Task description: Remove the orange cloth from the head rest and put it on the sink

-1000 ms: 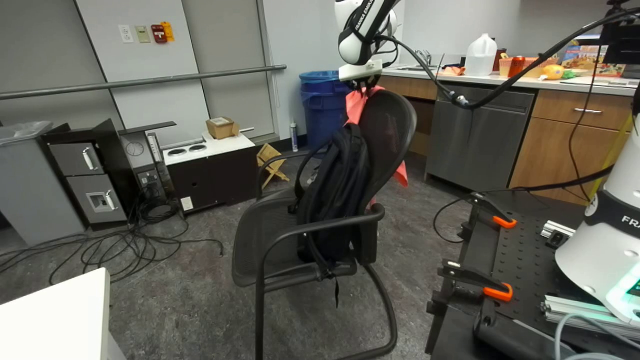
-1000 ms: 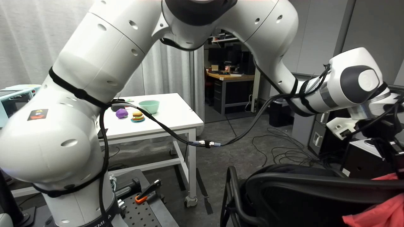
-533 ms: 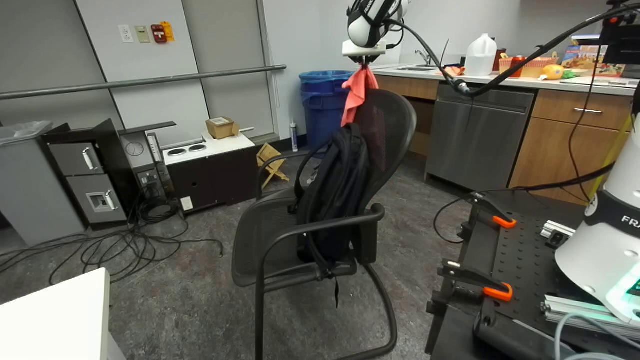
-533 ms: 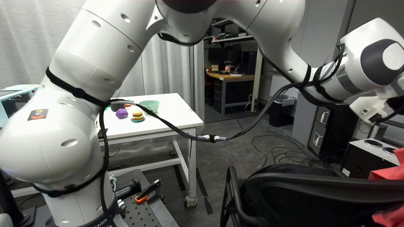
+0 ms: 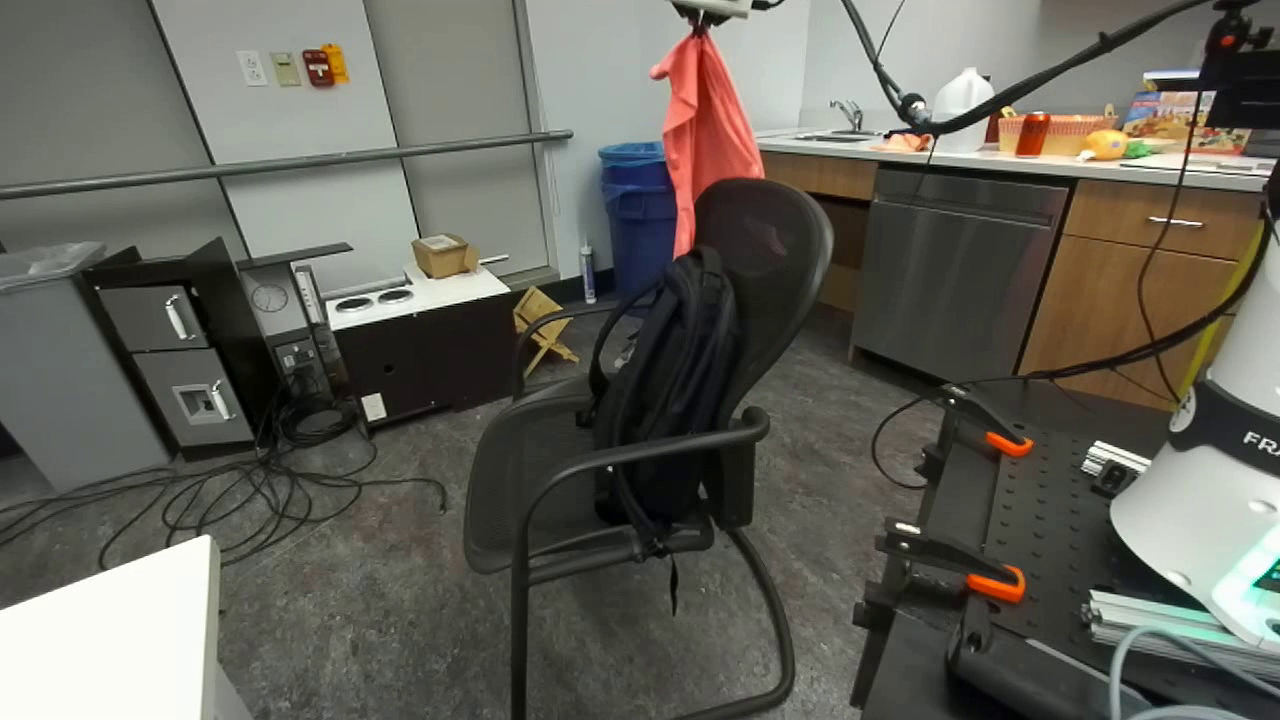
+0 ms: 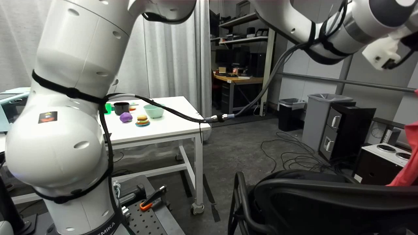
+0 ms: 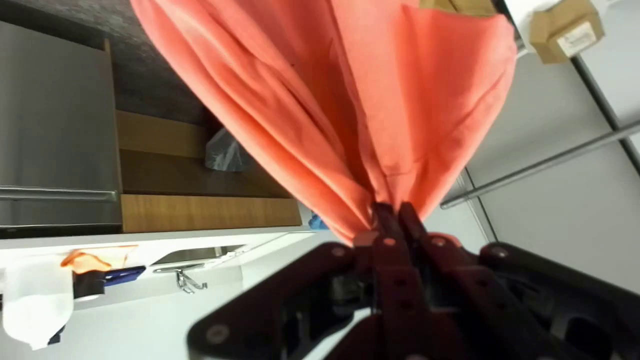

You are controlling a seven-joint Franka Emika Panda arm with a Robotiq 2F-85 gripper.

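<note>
The orange cloth [image 5: 705, 120] hangs bunched from my gripper [image 5: 702, 27], above the chair's head rest [image 5: 775, 230]. In the wrist view my gripper [image 7: 395, 207] is shut on the cloth [image 7: 320, 90], with its folds spreading from the fingertips. In an exterior view part of the cloth [image 6: 410, 156] shows at the right edge, its lower end hidden by the chair's top rim [image 6: 326, 187]; the gripper is out of that view. I cannot tell whether the cloth touches the chair. The sink [image 5: 830, 137] is in the counter behind; it also shows in the wrist view [image 7: 197, 255].
A faucet [image 5: 850, 113] stands at the sink. Another orange cloth [image 5: 903, 143], a white jug [image 5: 963, 108], a red can [image 5: 1033, 133] and a basket [image 5: 1075, 130] are on the counter. A black backpack [image 5: 665, 390] hangs on the chair. A blue bin [image 5: 640, 215] stands behind it.
The gripper has risen, pulling the cloth up. The cloth lay over the chair back; now it hangs mostly above it, and its part behind the chair back no longer shows.
</note>
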